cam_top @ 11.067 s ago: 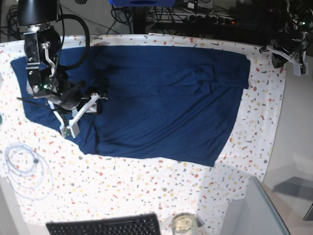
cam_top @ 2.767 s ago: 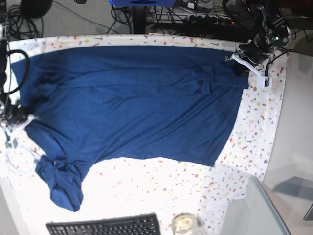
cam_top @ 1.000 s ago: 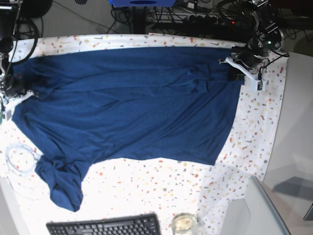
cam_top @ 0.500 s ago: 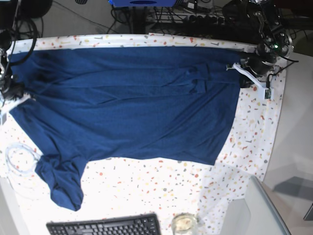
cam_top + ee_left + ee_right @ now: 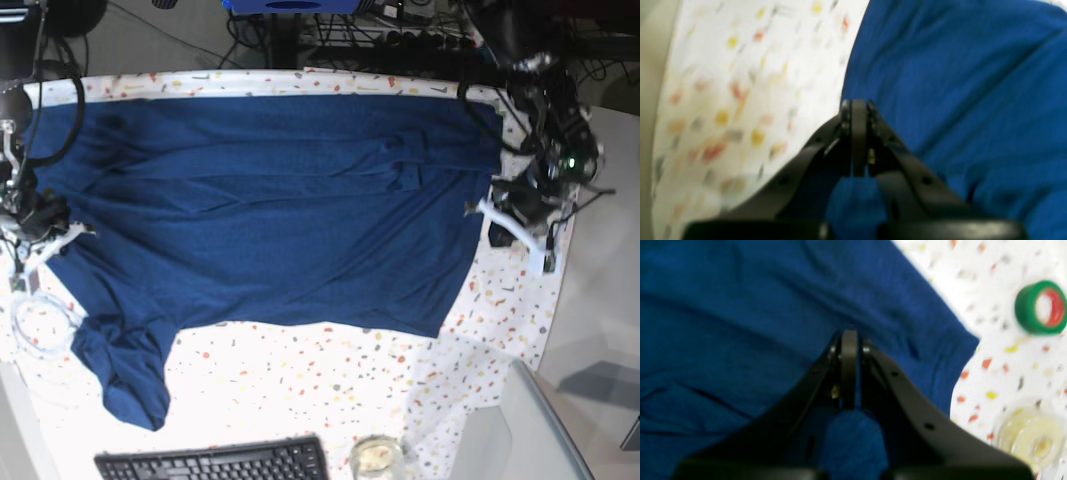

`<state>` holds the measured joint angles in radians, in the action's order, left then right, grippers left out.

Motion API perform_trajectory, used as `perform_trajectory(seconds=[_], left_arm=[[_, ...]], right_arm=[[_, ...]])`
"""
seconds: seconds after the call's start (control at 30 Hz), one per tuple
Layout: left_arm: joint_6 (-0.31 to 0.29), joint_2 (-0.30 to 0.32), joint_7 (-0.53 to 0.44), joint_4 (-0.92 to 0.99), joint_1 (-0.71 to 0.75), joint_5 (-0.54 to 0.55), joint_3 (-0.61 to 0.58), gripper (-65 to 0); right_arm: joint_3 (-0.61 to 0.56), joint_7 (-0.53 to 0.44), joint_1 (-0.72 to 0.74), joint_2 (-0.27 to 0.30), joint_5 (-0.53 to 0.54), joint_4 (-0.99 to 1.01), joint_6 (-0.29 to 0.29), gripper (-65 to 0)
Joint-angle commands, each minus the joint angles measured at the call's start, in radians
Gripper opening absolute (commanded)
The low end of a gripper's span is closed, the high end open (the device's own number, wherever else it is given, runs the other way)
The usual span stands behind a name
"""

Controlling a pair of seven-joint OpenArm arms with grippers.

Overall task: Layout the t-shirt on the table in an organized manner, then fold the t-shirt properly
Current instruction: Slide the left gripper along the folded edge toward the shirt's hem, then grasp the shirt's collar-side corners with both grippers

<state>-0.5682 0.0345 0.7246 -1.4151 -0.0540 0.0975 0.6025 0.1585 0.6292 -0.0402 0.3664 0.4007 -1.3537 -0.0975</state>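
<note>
- At the near edge of the speckled surface [image 5: 300,385], a black keyboard [image 5: 215,462] lies beside a small glass jar [image 5: 376,457].
- A bunched sleeve of the t-shirt [image 5: 270,200] trails toward that near edge on the base view's left, next to a coil of white cable [image 5: 45,325].
- The dark navy t-shirt is spread wide across the middle of the surface, mostly flat, with a few creases and a small fold near its far right part.
- On the base view's left, the right gripper [image 5: 35,235] sits at the cloth's edge. Its wrist view shows the fingers [image 5: 849,366] pressed together over blue cloth — the fabric lies beneath them, so they are not pinching the t-shirt.
- That same wrist view shows a green tape roll [image 5: 1040,306] and a clear tape roll [image 5: 1030,436] on bare surface, just off the shirt's corner.
- On the base view's right, the left gripper [image 5: 510,225] is at the shirt's right edge. Its fingers [image 5: 858,136] are pressed together right at the hem; whether fabric is caught between them I cannot tell.
- Farthest back — dark cables and equipment [image 5: 400,35] beyond the surface.
</note>
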Motion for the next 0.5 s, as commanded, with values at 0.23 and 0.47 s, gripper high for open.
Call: perform_trajectory(seconds=[0.23,0.47], left_arm=[[0.098,0.104,-0.021,0.297,-0.271,0.014,-0.266,-65.0],[0.103,0.089,-0.024,0.185,-0.123,0.021,-0.347,-65.0]], right_arm=[[0.008,-0.016,0.006,0.023,-0.001,-0.01,-0.003,-63.6],[0.016,-0.024,0.0,0.033,-0.001,0.101,-0.003,-63.6]])
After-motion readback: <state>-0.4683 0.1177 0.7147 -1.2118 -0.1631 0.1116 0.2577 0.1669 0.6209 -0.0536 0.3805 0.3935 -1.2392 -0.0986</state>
